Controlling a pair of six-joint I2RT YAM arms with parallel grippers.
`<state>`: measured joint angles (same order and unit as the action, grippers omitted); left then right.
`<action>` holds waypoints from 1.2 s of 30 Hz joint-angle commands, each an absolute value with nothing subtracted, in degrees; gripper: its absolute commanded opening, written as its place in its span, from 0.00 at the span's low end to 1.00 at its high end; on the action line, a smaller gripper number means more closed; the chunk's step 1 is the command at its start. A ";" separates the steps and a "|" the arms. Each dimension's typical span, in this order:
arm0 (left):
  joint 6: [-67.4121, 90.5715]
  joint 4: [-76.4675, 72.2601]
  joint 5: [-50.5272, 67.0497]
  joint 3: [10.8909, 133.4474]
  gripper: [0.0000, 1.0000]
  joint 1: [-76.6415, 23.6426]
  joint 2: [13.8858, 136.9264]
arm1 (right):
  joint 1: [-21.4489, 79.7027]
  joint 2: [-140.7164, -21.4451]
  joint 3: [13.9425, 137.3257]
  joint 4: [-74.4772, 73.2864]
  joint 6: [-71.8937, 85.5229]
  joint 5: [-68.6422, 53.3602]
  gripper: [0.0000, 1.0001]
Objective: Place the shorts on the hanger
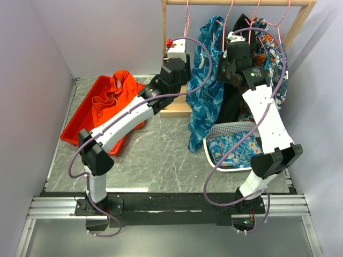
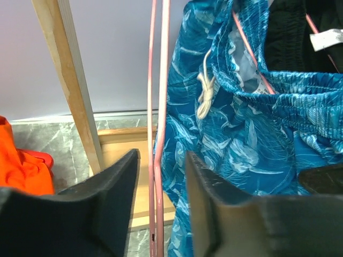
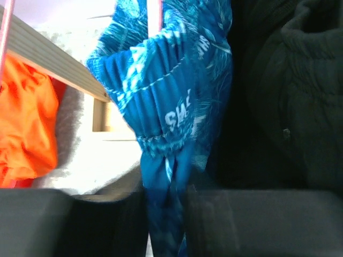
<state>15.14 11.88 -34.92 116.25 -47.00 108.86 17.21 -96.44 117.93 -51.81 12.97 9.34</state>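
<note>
shorts [image 2: 241, 139] look light, limp, slippery, so grab at the elastic waistband [image 2: 278, 88]; left gripper [image 2: 161, 156] spread astride pink hanger [image 2: 159, 80], right gripper [image 3: 166, 195] apparently pinching shorts fabric.

The teal-blue leaf-printed cloth shorts [image 1: 201, 104] are hanging as thin, matt woven fabric, puckering into fine ribs along the elastic waistband. Their white drawstring [image 2: 205, 93] is looking like soft twisted cord. The thin pink hanger [image 2: 159, 107] is showing a smooth, slightly glossy coating. At eleven o'clock in the left wrist view, the pale wooden rack post [image 2: 69, 85] is showing raw, unvarnished grain. The left gripper [image 2: 161, 158] is showing fingers [image 2: 107, 203] of matt black plastic. In the top view, the red plastic bin [image 1: 75, 128] at nine o'clock is shining faintly around a crumpled, matt orange cloth garment [image 1: 113, 96]. The grey marbled tabletop [image 1: 161, 155] is looking smooth and stone-like, and the white plastic lattice basket [image 1: 225, 128] at four o'clock is looking smooth.
</note>
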 commanded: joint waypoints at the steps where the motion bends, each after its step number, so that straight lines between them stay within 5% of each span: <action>1: 15.91 11.16 -33.31 116.54 0.56 -46.76 104.94 | 17.05 -90.62 117.33 -48.16 14.32 8.79 0.39; 6: 16.17 11.60 -32.35 117.07 0.72 -46.85 104.24 | 17.23 -87.37 114.97 -47.90 15.91 7.56 0.58; 14: 16.79 11.86 -31.90 115.84 0.99 -46.85 101.35 | 18.37 -79.56 107.76 -46.85 19.06 9.48 0.72; 26: 22.32 16.43 -30.68 106.54 0.96 -45.97 88.62 | 24.51 -59.09 86.42 -40.96 23.63 12.91 0.86; 36: 37.16 18.98 -27.26 72.56 0.97 -44.74 66.64 | 50.08 -47.02 57.60 -29.64 35.85 25.48 0.86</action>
<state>28.82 17.47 -30.17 82.63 -44.95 72.66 42.44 -48.51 65.39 -37.26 29.45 18.81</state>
